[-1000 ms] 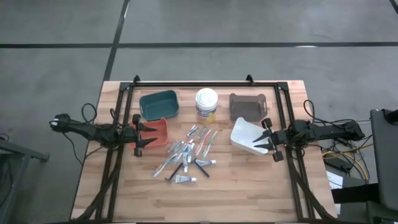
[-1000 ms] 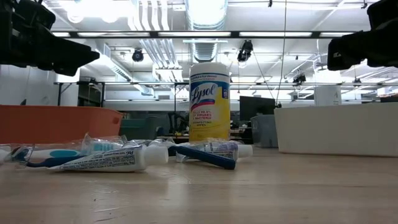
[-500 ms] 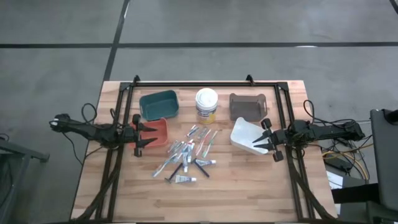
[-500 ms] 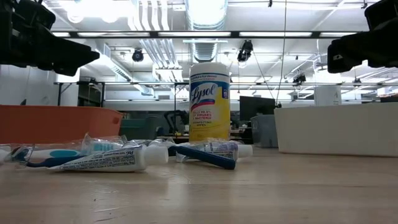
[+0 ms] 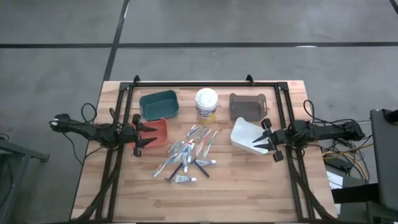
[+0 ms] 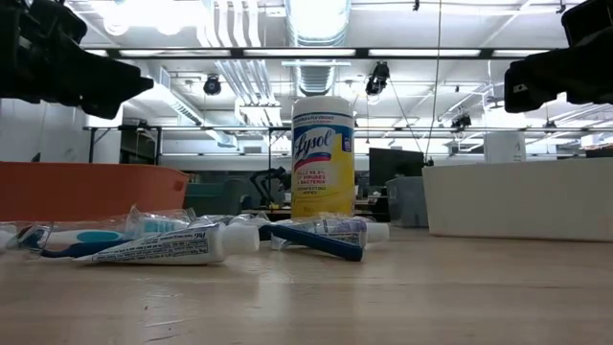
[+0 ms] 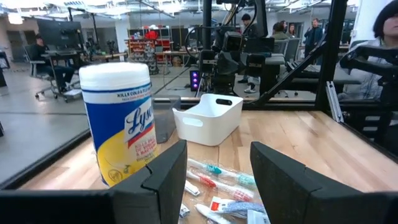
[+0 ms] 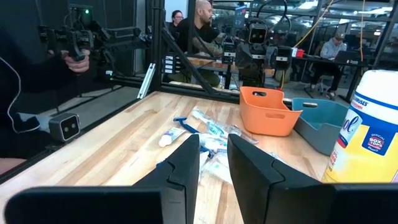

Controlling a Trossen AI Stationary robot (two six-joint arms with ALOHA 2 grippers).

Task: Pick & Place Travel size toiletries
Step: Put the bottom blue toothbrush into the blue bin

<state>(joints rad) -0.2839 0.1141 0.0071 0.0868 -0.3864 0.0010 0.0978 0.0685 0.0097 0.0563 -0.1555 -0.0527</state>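
Note:
The travel-size toiletries [image 5: 189, 155] lie in a loose heap on the middle of the wooden table: small white tubes, thin pastel toothbrushes and dark-handled razors. The low view shows a tube [image 6: 163, 247] and a blue razor handle [image 6: 316, 241] flat on the wood. My left gripper [image 5: 154, 136] hovers open over the orange bin [image 5: 158, 132], left of the heap, with toothbrushes [image 7: 221, 177] lying on the table beyond its fingers. My right gripper [image 5: 256, 142] hovers open over the white bin [image 5: 247, 135], right of the heap. Its wrist view shows a white tube [image 8: 168, 138] on the table ahead.
A white tub with a yellow label [image 5: 206, 102] stands behind the heap. A teal bin [image 5: 159, 104] sits far left and a grey-brown bin [image 5: 247, 106] far right. A black frame [image 5: 205, 83] runs along the table's far and side edges. People [image 8: 205, 25] are in the room beyond.

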